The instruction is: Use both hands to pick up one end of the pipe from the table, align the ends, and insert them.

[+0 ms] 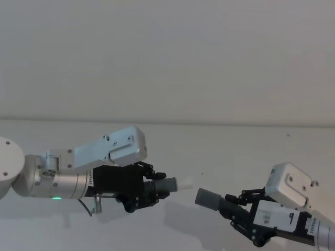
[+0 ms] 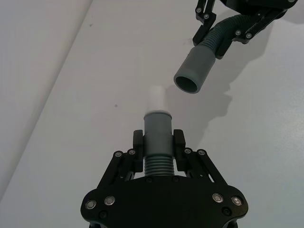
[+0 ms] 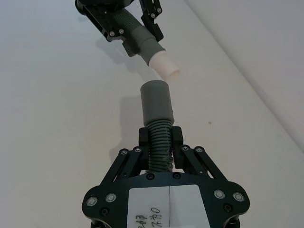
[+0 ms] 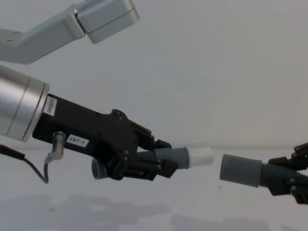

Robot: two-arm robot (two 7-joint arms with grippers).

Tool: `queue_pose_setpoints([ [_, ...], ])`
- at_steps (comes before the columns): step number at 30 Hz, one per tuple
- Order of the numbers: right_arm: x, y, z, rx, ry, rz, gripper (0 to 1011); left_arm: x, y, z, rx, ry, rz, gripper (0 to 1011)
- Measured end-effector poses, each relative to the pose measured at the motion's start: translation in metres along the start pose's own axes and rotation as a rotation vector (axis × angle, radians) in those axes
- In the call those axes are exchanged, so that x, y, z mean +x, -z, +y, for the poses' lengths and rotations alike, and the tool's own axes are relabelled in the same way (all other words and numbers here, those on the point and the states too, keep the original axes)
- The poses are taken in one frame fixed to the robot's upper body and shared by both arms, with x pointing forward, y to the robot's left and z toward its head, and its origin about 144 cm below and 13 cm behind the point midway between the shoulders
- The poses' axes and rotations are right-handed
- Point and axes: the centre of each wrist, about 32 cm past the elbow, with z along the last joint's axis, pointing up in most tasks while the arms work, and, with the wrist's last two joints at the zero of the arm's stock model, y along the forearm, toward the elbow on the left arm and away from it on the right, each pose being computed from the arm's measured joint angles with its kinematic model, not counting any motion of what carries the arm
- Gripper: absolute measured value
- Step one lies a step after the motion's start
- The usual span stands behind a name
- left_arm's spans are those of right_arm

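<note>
Both grippers are pinching the hose: left gripper (image 4: 161,161) holding the white-tipped end (image 4: 190,157) just short of the plain end (image 4: 240,171) in the right gripper (image 1: 238,212).

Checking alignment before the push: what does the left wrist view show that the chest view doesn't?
Left wrist view only: the plain cuff's open bore, angled off the white tip's axis. Chest view only: the side-on gap between both ends, nearly level, above the table. Both: left claw and right claw gripping the pipe, ends apart.
</note>
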Motion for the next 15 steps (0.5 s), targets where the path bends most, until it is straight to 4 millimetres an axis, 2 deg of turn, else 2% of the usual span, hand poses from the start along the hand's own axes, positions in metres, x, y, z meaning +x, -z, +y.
queue_pose_setpoints([
  [15, -0.0002, 0.0011, 0.0016, -0.009, -0.013, 0.009, 265, -0.0016, -0.0001, 0.0024, -0.006, 0.019, -0.019, 355],
])
